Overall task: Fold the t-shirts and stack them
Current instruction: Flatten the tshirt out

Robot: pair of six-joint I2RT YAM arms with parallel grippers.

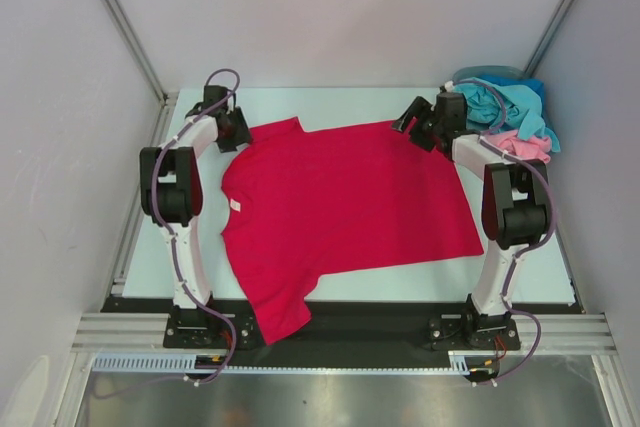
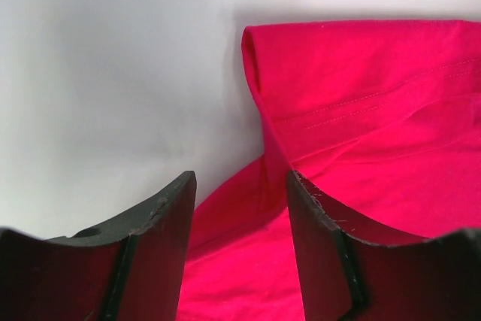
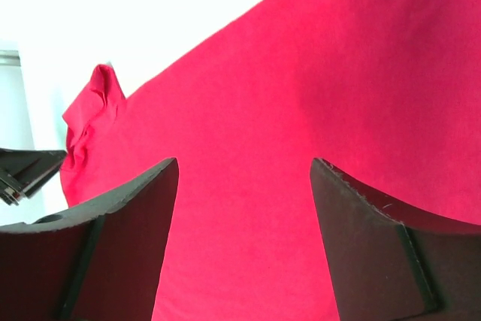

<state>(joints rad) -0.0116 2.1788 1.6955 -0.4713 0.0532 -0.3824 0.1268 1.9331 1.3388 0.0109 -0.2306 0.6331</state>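
Four t-shirts show, as far as you can count: one crimson t-shirt (image 1: 350,207) spread flat on the table (image 1: 520,267), plus a teal-blue t-shirt (image 1: 510,102), a darker blue one and a pink t-shirt (image 1: 525,145) heaped at the basket (image 1: 490,74) in the far right corner, where more may lie buried. Your crimson one runs lengthwise across the table, white neck label (image 1: 235,205) left, hem right. Your left gripper (image 1: 235,129) hangs by its far sleeve (image 1: 275,132) and your right gripper (image 1: 415,125) by the far hem corner, the left with jaws part open, the right with jaws wide, both holding nothing. Each arm is nearest its own far corner, so the fold likely draws toward the near edge.
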